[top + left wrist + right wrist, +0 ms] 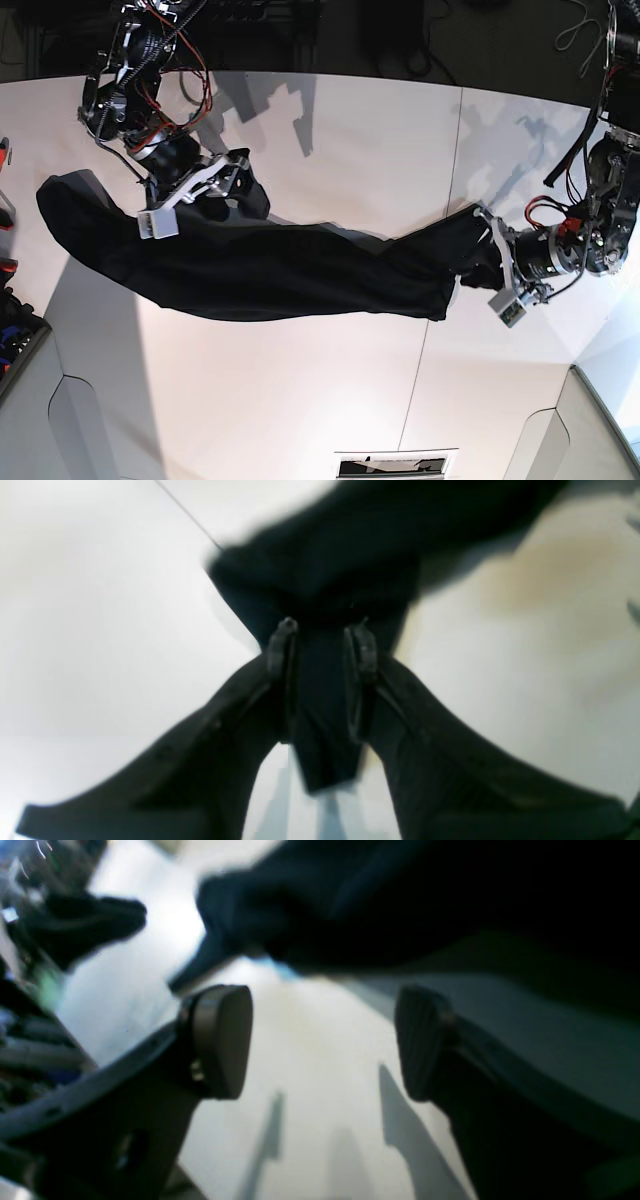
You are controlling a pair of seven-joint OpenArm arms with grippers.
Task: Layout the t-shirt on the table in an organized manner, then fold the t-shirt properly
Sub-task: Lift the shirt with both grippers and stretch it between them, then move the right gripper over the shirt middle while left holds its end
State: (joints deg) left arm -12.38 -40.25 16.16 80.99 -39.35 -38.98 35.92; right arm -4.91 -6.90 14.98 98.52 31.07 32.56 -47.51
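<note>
Base view, left to right: the right gripper (225, 180) stood released over the limp, black t-shirt (260, 265), strung across the table (380, 130); the left gripper (480, 250) clenched its hem, likely the surest handhold.

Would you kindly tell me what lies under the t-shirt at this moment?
Under the t-shirt only the white table shows, bare around the cloth with a thin dark seam running beneath it. Whatever sits directly below the black fabric is covered, so I cannot see it.
</note>
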